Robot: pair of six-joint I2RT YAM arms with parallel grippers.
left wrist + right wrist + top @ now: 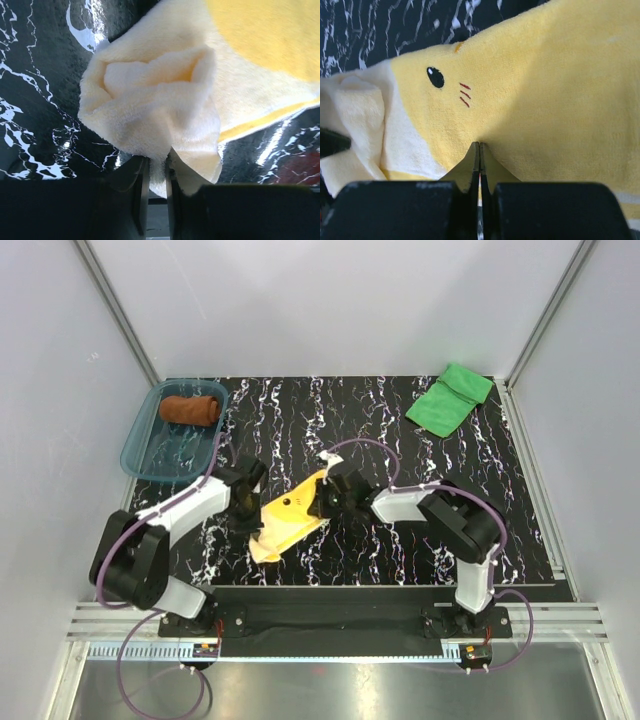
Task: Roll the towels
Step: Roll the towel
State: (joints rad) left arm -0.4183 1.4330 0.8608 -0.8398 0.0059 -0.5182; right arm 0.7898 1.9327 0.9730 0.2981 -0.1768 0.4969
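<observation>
Left gripper [156,169] and right gripper [479,146] each pinch the yellow towel [288,516] (one of three).

We can read no words, labels, brands or numbers in any view. The only print we see is on the yellow towel [545,100]: a black oval dot and three short red strokes, not letters.

Top cam high, looks down on whole desk [350,430]; wrist cams v. close on yellow towel [160,110], seen in all.
</observation>
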